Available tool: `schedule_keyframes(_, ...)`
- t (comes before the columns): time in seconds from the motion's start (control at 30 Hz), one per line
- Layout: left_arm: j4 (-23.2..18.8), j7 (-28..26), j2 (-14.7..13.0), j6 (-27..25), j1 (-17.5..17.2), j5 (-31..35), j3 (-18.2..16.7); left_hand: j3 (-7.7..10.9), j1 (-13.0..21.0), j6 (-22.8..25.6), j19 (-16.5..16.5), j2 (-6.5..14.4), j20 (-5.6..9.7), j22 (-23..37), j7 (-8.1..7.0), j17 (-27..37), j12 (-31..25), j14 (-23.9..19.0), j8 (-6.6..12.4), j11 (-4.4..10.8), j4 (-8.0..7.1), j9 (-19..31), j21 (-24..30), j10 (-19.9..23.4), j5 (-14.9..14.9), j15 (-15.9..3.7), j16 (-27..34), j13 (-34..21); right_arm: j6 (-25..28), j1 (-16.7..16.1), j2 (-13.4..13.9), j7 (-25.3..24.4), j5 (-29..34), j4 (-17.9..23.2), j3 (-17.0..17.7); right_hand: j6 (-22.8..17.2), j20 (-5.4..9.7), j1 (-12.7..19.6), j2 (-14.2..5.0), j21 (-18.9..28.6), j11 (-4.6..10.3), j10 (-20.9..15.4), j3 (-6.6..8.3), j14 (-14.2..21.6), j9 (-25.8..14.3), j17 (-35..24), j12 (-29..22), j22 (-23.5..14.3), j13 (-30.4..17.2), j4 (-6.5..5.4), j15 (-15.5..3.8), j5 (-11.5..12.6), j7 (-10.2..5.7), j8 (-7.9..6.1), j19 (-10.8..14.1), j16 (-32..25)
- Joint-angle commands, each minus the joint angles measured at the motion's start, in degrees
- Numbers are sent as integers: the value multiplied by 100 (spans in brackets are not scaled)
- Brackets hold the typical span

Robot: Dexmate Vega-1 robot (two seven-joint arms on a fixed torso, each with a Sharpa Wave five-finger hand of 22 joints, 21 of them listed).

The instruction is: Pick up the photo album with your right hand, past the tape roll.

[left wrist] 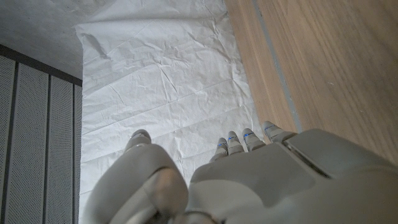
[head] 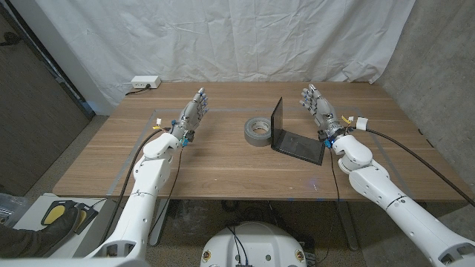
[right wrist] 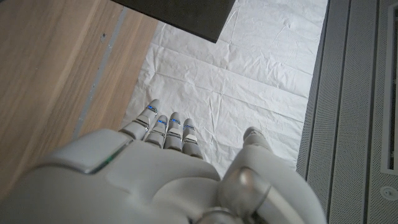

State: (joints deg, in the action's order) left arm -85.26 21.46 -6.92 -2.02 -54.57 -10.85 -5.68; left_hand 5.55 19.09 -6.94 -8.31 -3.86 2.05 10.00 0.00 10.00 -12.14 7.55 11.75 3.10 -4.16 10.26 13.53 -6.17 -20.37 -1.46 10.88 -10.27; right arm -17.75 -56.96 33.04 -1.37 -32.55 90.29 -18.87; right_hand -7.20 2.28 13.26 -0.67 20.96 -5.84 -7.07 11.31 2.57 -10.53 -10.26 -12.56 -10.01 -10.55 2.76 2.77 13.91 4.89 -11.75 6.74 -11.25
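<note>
right robot hand (head: 320,110) beside album (head: 291,135) (tape (head: 257,131) left)

The black photo album (head: 295,135) stands open in an L just beside the grey tape roll (head: 257,131).

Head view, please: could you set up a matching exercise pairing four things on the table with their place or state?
Things:
1. photo album
2. tape roll
3. right hand
4. white power strip

Descriptions:
A. at the table's far left edge
B. grey ring lying flat
C. black, standing open
D. raised, holding nothing

Pairs: 1-C, 2-B, 3-D, 4-A
</note>
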Motion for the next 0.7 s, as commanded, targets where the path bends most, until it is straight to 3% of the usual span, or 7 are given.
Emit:
schedule_keyframes(0.03, -151, 96, 36, -64, -130, 1, -106, 12, 90, 18, 17, 15, 501, 14, -9, 18, -30, -10, 30, 19, 40, 29, -27, 38, -24, 9, 12, -24, -83, -212, 147, -167, 248, 489, -47, -86, 52, 128, -8, -13, 23, -72, 19, 57, -21, -14, -57, -15, -7, 70, 11, -26, 7, -35, 88, -27)
schedule_keyframes(0.4, -273, 65, 77, -101, -220, 46, -136, 26, 142, 46, 2, 52, 484, 16, -7, 19, -23, 10, 31, 13, 57, 31, -49, 49, -23, 22, -4, -25, 21, -317, 386, -464, 784, 922, -100, -135, 15, 269, -20, -28, 20, -179, 56, 174, -23, -15, -84, -18, -10, 164, 23, -79, 2, -37, 186, -45)
schedule_keyframes(0.7, -292, 86, 99, -137, -227, 64, -113, 36, 175, 60, -2, 79, 478, 18, -2, 19, -16, 17, 29, 22, 67, 32, -61, 50, -20, 22, -10, -26, -225, -200, 433, -302, 898, 820, -141, -237, 29, 401, -27, -35, 64, -275, 90, 275, -25, -16, -106, -22, -11, 252, -12, -121, -37, -57, 296, -54)
